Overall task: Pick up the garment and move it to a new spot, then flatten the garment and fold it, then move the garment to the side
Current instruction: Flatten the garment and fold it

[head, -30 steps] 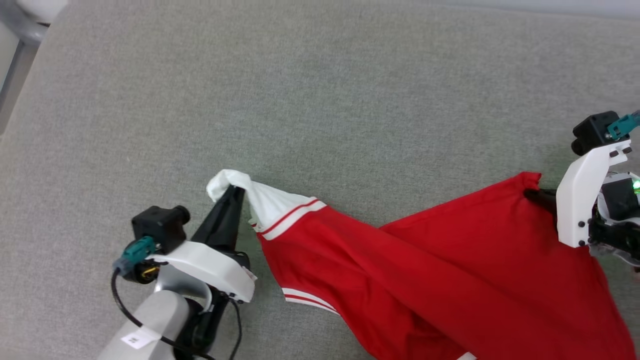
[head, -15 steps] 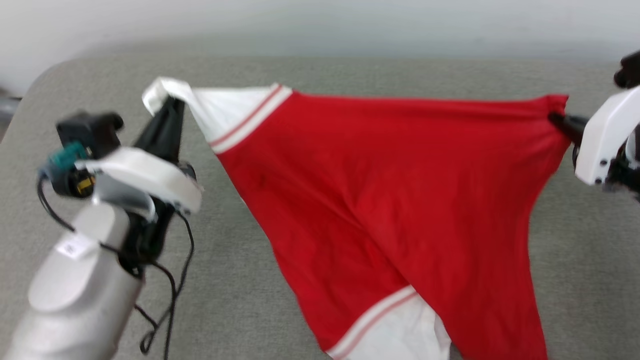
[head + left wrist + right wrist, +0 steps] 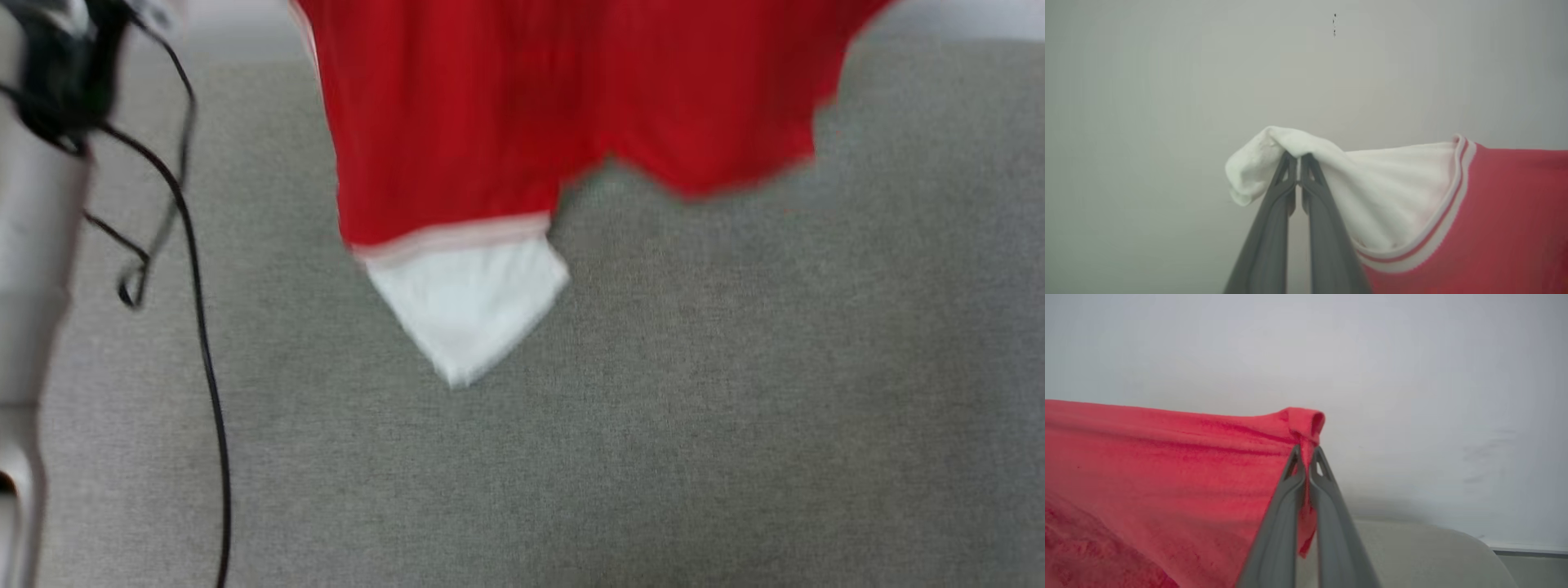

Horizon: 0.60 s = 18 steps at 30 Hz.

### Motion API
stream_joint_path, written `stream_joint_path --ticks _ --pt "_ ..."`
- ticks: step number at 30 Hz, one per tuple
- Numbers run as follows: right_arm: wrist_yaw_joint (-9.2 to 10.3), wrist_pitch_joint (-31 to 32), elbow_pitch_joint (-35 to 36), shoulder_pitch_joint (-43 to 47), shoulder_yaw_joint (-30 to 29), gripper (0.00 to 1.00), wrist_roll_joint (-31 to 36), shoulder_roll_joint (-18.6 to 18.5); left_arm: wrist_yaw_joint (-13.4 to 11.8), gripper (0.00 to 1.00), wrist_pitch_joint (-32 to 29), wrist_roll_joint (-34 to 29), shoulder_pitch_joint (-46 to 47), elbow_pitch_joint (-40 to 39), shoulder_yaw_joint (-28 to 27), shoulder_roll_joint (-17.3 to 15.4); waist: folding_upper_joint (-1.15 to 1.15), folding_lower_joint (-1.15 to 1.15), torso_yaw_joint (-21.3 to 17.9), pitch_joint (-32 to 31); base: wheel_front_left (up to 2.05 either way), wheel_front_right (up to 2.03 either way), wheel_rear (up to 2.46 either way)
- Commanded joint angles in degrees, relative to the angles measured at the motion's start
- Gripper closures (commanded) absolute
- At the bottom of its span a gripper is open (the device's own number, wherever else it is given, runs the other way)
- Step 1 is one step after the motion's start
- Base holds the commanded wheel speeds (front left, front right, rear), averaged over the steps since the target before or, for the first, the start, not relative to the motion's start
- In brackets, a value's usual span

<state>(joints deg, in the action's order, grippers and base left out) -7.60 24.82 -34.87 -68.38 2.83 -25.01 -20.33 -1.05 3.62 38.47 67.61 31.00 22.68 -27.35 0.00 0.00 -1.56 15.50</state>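
Garment point(image 3: 490, 106) gone from lying on grey padded surface point(image 3: 653, 425) to hanging above it, stretched between arms. Left gripper point(image 3: 1299, 157) jaws pinching white sleeve point(image 3: 1392, 183); right gripper point(image 3: 1306, 449) jaws pinching red corner. Lift looks done; carry to new spot next.

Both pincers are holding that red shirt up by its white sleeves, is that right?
Not quite. The left gripper is shut on a white sleeve of the garment, but the right wrist view shows the right gripper shut on a red corner of it, not a sleeve. Both do hold it up.
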Motion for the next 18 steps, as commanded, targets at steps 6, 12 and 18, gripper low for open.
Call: stream_joint_path --ticks 6,12,18 --pt "0.28 -4.5 -1.8 -11.2 -4.8 1.0 5.9 0.1 -0.3 1.0 0.0 -2.9 13.2 3.9 -1.0 -3.2 0.0 0.0 -0.4 8.0 0.0 0.0 0.0" --pt "0.45 -7.5 -3.6 -21.1 -6.9 1.0 9.4 0.6 0.1 1.0 0.2 -4.3 23.1 6.5 -1.3 -3.8 0.0 0.0 0.4 15.4 0.0 0.0 0.0" --pt "0.44 -10.4 -6.5 -26.6 -6.0 1.0 12.1 3.2 0.9 1.0 1.6 -3.8 26.8 10.0 -1.3 -2.4 0.0 0.0 1.0 21.5 0.0 0.0 0.0"
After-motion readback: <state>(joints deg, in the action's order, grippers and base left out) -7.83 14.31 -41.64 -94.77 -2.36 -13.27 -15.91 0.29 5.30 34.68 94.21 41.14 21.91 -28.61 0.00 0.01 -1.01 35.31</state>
